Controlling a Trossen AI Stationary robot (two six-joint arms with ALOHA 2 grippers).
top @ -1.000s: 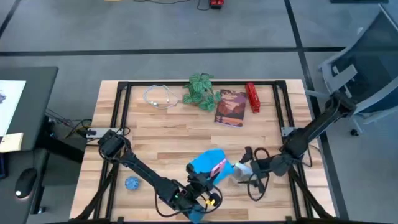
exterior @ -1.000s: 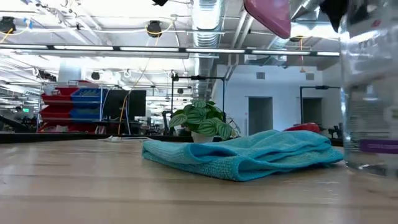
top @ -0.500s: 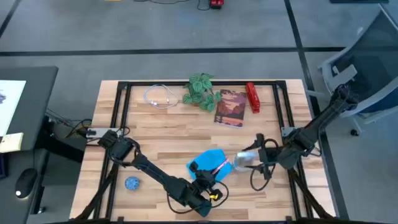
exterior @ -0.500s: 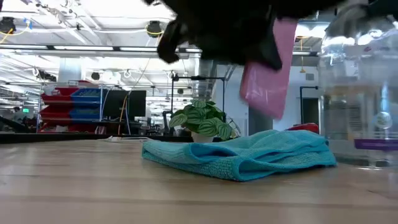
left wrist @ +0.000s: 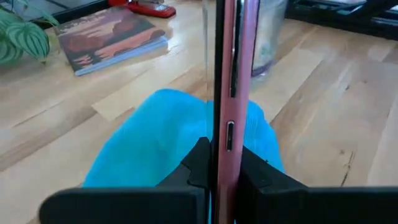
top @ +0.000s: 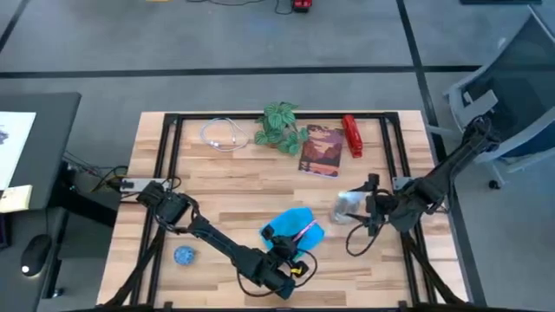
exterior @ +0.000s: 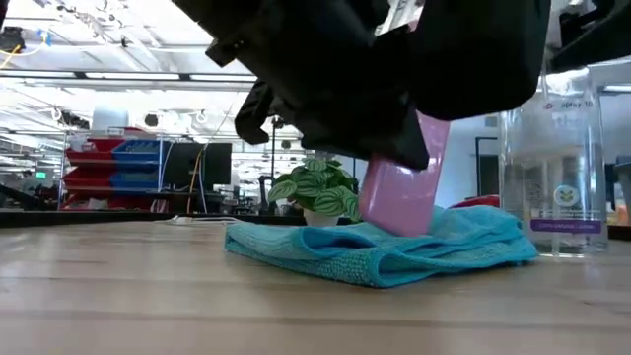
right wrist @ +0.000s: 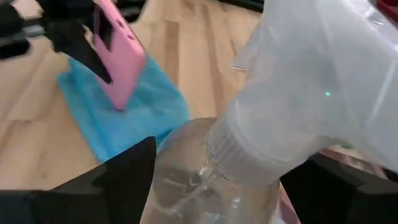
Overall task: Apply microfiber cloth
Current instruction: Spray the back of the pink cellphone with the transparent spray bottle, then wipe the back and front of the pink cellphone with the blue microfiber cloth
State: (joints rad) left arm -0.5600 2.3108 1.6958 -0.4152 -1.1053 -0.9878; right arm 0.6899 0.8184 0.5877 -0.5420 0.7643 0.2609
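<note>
Two arms are seen from above: the left gripper (top: 290, 247) is clamped on a pink phone (top: 303, 230) over the microfiber cloth (top: 288, 224) at the table's (top: 225, 186) front centre. At table height, the phone's lower end meets the cloth. The right gripper (top: 368, 208) is closed around a clear spray bottle (top: 347, 206) just beside the cloth.

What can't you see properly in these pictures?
- Low view: the left gripper and arm block the top of the pink phone and part of the microfiber cloth.
- Right wrist view: the spray bottle fills much of the picture, hiding part of the table.
- High view: the small blue ball is too tiny to show its pattern.
</note>
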